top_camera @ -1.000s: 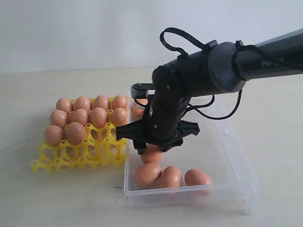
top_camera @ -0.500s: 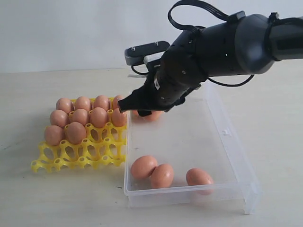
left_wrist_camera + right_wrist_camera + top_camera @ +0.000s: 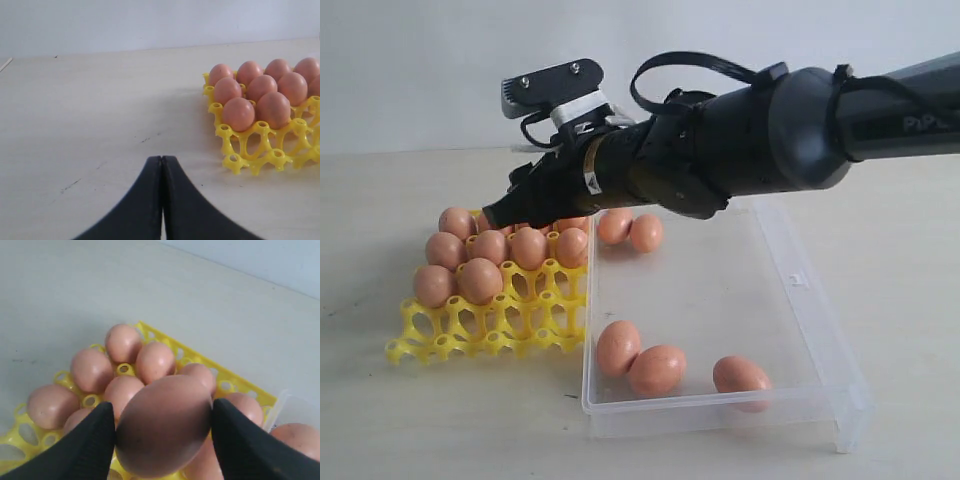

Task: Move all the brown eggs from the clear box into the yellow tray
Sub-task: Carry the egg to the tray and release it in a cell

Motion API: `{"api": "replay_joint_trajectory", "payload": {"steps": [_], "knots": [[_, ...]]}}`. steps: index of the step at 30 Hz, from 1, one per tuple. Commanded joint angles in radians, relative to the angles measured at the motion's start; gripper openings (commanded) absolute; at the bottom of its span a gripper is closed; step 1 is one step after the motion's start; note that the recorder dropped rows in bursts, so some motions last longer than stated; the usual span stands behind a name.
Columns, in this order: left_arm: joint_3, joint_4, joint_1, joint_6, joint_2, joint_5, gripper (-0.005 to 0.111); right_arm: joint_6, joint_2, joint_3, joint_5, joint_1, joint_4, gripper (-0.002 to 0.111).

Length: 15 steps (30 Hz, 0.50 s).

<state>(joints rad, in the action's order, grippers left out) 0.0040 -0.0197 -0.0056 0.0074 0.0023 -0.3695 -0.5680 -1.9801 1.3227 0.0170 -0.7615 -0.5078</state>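
My right gripper (image 3: 162,409) is shut on a brown egg (image 3: 165,427), pinched between both black fingers above the yellow tray (image 3: 150,332). In the exterior view that gripper (image 3: 506,212) hovers over the tray's back rows, and its egg is mostly hidden by the arm. The yellow tray (image 3: 480,335) holds several brown eggs (image 3: 480,280) in its back and middle cups. Its front cups stand bare. The clear box (image 3: 800,300) holds several eggs: two at the back (image 3: 630,230) and three at the front (image 3: 657,369). My left gripper (image 3: 161,159) is shut on nothing, well above the table beside the tray (image 3: 250,155).
The right arm (image 3: 760,140) stretches across the back of the box, a black cable looped above it. The box stands tight against the tray's right side. Pale bare table (image 3: 440,420) lies in front of and left of the tray.
The right gripper rose out of the box with an egg and swung left to above the tray. The front eggs in the box shifted slightly.
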Motion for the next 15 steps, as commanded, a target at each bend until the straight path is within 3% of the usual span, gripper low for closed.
{"api": "replay_joint_trajectory", "payload": {"steps": [1, 15], "knots": [[-0.004, 0.004, -0.005, 0.0, -0.002, 0.009, 0.0, 0.013, -0.061, -0.001, -0.061, -0.017, -0.098, 0.0], [-0.004, 0.004, -0.005, 0.0, -0.002, 0.009, 0.0, 0.09, -0.133, -0.001, -0.088, -0.041, -0.172, 0.004]]}}
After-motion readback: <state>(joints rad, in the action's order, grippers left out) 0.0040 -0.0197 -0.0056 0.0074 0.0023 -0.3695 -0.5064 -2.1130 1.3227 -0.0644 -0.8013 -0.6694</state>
